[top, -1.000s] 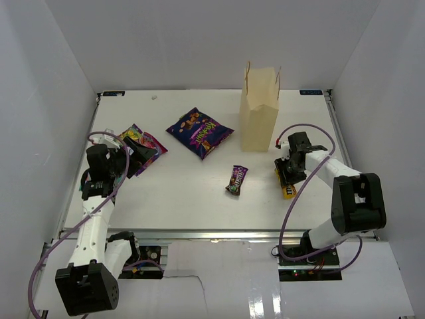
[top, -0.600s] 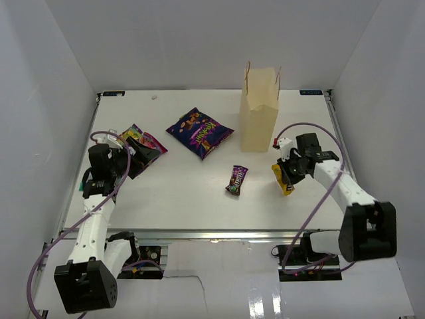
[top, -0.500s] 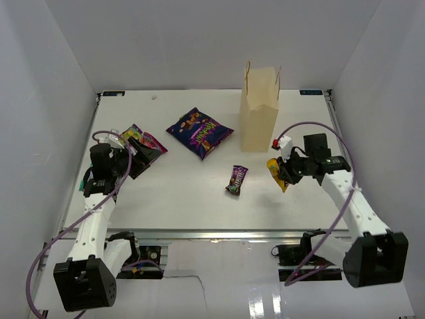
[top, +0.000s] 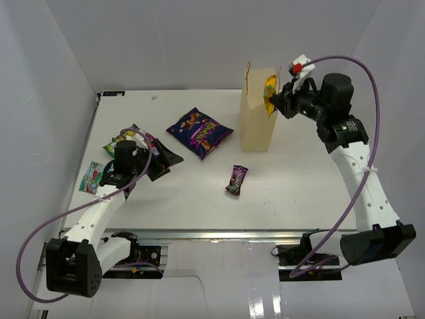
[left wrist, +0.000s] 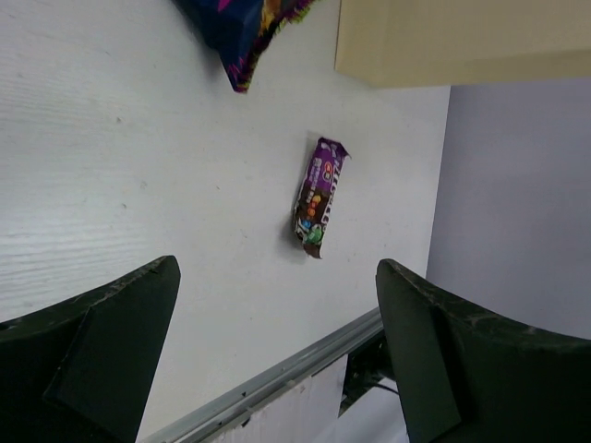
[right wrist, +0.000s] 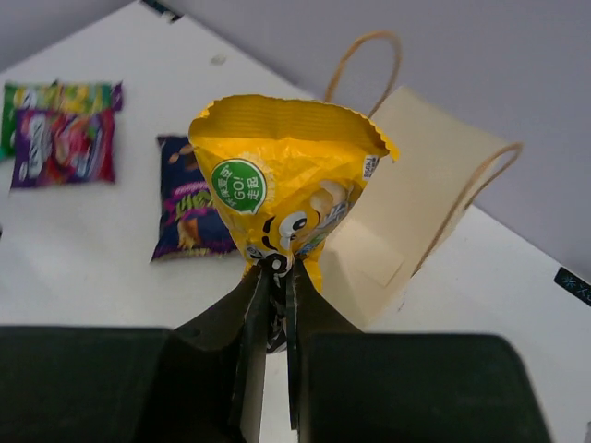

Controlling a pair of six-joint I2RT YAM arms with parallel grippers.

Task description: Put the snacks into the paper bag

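Yellow glossy packet (right wrist: 286, 198) bears a round green badge (right wrist: 237, 185).

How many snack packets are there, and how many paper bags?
Snack packets: 6 (yellow packet, big purple packet, small brown packet, pink candy bag, green-yellow packet, teal-white packet)
Paper bag: 1
Total: 7

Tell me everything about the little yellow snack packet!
The small yellow packet looks glossy and crinkly, like foil plastic. It has a zigzag-cut top edge, a round green badge and a cartoon eye on its front. It is up in the air, pinched around its middle by the right tool, which is shut on it. It is held right at the open top of the paper bag, not yet dropped inside. Whether it brushes the bag cannot be told.
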